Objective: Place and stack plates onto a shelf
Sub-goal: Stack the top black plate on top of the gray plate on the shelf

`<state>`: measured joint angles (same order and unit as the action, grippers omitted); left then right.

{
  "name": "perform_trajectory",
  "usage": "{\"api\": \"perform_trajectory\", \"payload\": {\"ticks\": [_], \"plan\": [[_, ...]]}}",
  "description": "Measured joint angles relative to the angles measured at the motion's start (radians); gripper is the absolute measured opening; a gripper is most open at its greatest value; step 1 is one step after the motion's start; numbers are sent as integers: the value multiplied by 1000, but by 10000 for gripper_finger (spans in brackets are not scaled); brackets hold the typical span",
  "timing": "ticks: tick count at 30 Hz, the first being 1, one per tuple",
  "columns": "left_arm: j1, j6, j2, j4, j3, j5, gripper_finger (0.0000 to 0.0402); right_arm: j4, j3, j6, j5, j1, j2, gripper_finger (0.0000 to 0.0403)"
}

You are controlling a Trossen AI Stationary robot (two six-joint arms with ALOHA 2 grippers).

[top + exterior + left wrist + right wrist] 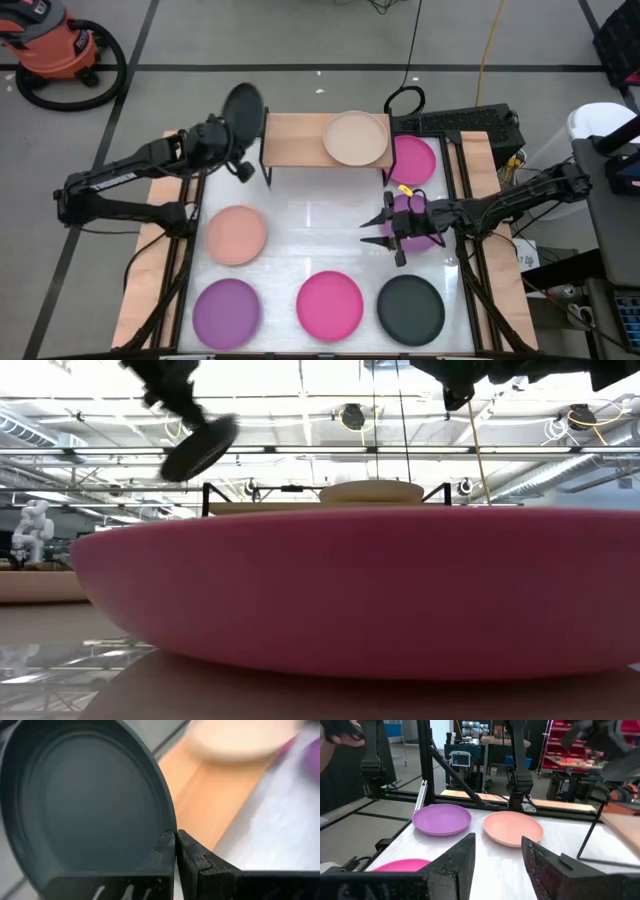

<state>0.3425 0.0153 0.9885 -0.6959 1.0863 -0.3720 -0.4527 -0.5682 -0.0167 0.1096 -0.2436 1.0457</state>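
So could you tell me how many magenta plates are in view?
2: one magenta plate lies at the table's front middle, and the other magenta plate lies beside the shelf at its right end.

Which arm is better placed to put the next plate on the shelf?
The left. Its gripper is shut on a black plate lifted just beside the shelf, whose left half is bare. The right gripper is open and empty, over the purple plate.
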Motion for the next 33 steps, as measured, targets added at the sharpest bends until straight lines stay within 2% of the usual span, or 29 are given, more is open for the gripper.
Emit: {"api": "perform_trajectory", "payload": {"ticks": [3, 7, 14, 21, 27, 33], "plan": [[-53, 85, 65, 126, 41, 25, 4, -25, 0, -26, 36, -3, 0, 144], [-109, 197, 207, 208, 120, 47, 4, -62, 0, -86, 51, -17, -45, 144], [-143, 371, 497, 229, 330, 69, 4, -67, 0, -146, 51, -55, -191, 144], [-148, 509, 732, 220, 534, 119, 3, -35, 0, -172, 47, -98, -234, 144], [-147, 575, 834, 226, 593, 170, 13, -27, 0, -163, 47, -139, -246, 144], [-136, 611, 879, 218, 593, 113, 32, -21, 0, -181, 46, -172, -245, 144]]}}
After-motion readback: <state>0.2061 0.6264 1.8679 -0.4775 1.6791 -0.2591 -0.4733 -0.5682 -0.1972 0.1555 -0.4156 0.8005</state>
